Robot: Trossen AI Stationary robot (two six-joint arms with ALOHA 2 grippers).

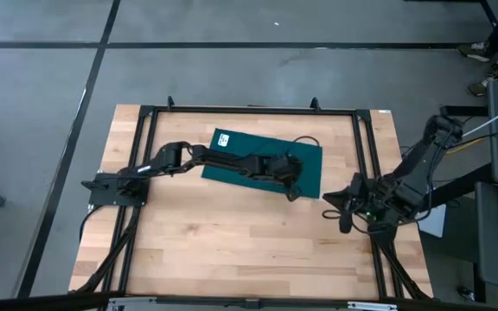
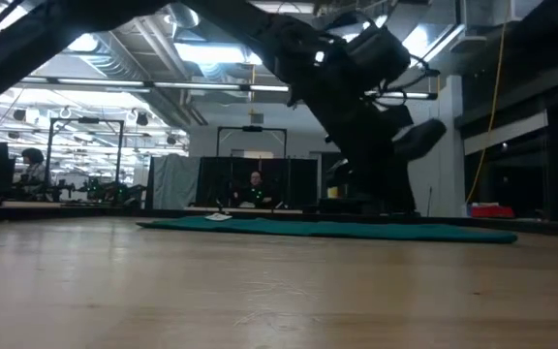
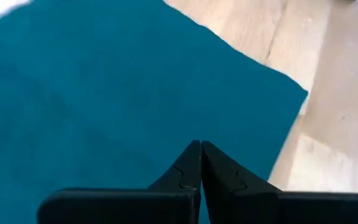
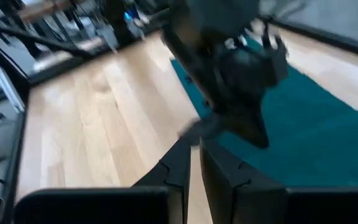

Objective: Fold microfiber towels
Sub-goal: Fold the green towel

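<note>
- The microfiber towel point(image 1: 266, 164) lies flat and spread on the far half of the tabletop point(image 1: 232, 242), its long axis running across from the left arm's side toward the right arm's side. The white label point(image 1: 224, 141) sits near the far corner on the left arm's side.
- The left hand point(image 1: 293, 187) is directly over the towel, near its near edge toward the right arm's end. Its fingers point(image 3: 191, 165) are clenched tip to tip with no cloth between them. Whether they touch the towel, I cannot tell.
- The right hand point(image 1: 346, 223) waits off the towel, just beyond its near corner on that side, pointing toward it. Its fingers point(image 4: 180, 163) are nearly together and grasp nothing.
- Judgement: the left hand is nearer; the edge to lift lies just beside it.
</note>
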